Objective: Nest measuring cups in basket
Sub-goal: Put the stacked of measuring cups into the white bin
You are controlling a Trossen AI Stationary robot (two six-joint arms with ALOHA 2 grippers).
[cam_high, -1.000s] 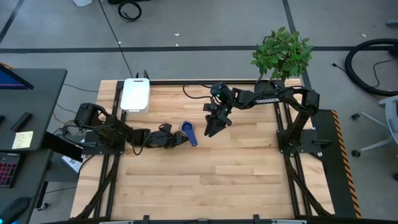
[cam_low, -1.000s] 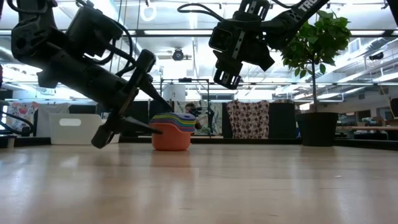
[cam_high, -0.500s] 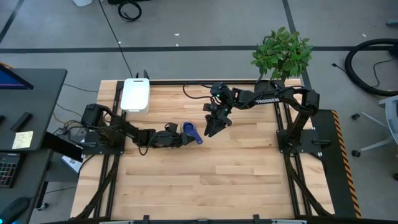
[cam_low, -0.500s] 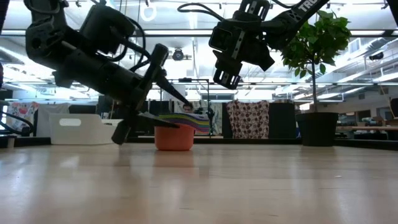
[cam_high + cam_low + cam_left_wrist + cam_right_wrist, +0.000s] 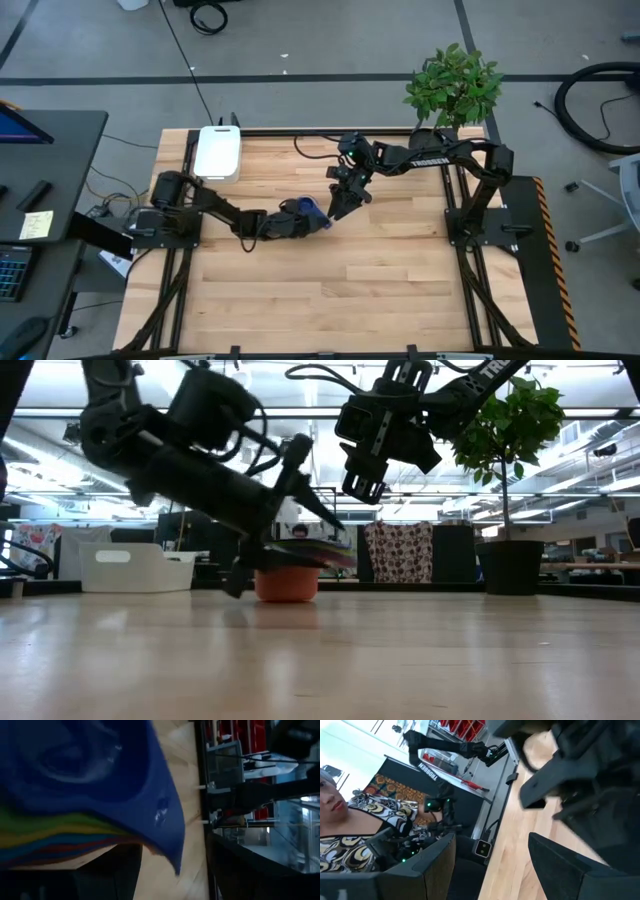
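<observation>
Fingers of the left gripper [image 5: 303, 215] are open around the nested measuring cups [image 5: 296, 567] mid-table [image 5: 380, 290], dark blue uppermost, orange lowest. Well apart, the white basket [image 5: 218, 153] sits at the far edge. Right gripper [image 5: 337, 210] hovers nearby, fingers apart.

White lettering is showing on the right arm [image 5: 428, 158] — it is reading "TROSSEN", running along the dark link above the table's far right corner; no other word is reading legibly.
</observation>
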